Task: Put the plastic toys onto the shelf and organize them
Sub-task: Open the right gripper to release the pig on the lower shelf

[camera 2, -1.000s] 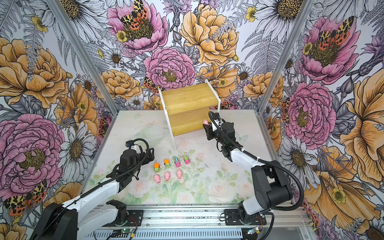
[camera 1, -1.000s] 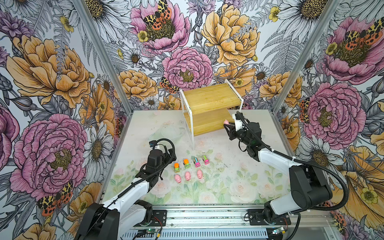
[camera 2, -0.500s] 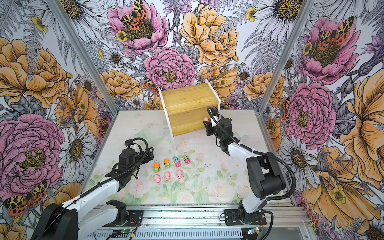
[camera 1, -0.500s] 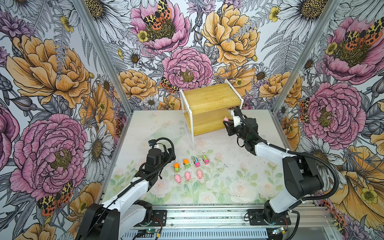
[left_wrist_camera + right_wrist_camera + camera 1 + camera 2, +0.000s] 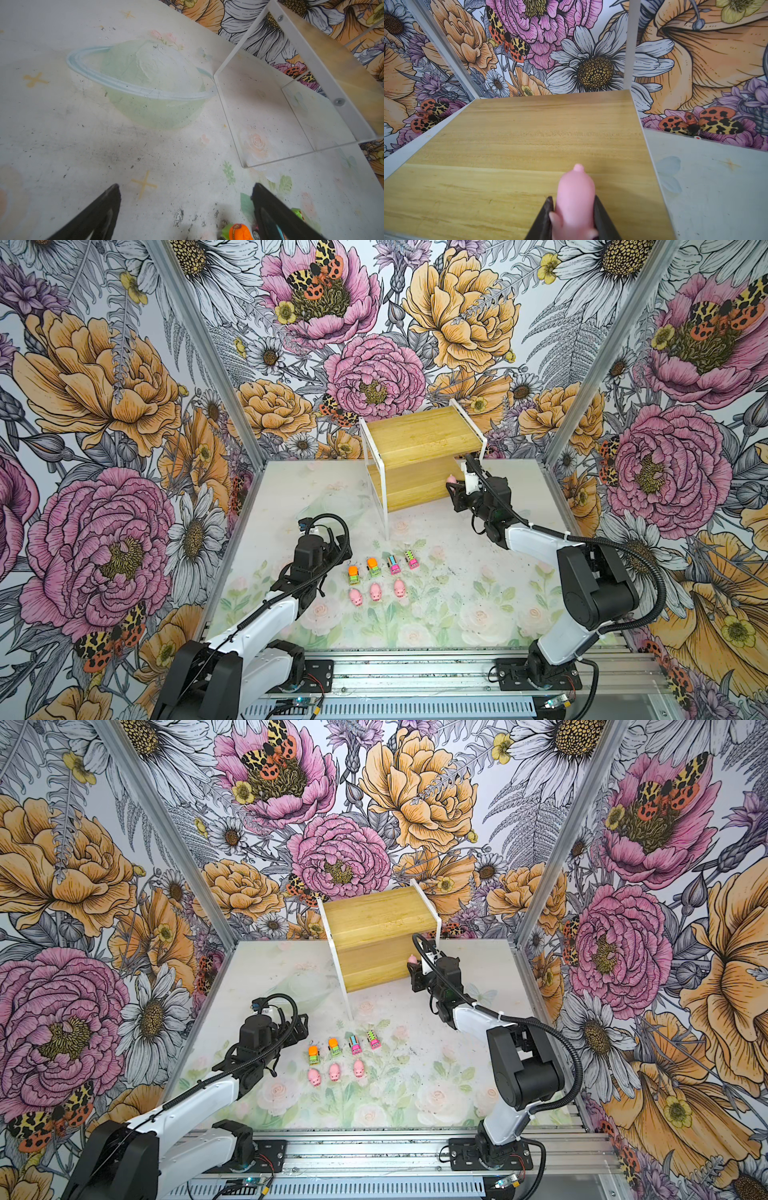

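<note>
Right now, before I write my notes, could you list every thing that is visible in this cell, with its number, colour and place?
loose pigs: three, pink, in a row on the table, on the side near the arm bases.
held pig: one, pink, over the shelf's lower board, near its right end.
trucks: four, two green with orange tops, two pink with a blue or green top, in a row just behind the loose pigs.
shelf: one, bamboo-coloured boards in a white frame, at the back of the table.
table: one, pale with a faded flower print.
walls: three, flower pattern, around the table.
left claw: black, open, empty, beside the trucks.
right claw: black, shut on the held pig.
</note>
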You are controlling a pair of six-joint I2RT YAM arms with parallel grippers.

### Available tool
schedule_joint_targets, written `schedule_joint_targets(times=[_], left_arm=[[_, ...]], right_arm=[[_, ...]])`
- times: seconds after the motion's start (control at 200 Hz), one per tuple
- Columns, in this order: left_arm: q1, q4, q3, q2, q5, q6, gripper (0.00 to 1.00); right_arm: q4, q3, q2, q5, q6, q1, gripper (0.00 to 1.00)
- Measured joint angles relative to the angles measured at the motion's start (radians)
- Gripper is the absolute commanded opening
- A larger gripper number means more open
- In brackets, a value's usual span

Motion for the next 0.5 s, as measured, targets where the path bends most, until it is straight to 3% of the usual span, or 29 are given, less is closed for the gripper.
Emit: schedule_joint_targets(times=[0.5], left_arm=[[0.0, -0.004, 0.01, 0.0, 0.007, 0.003, 0.99]], right_arm=[[0.009, -0.003, -0.001, 0.011, 0.005, 0.0, 0.57]])
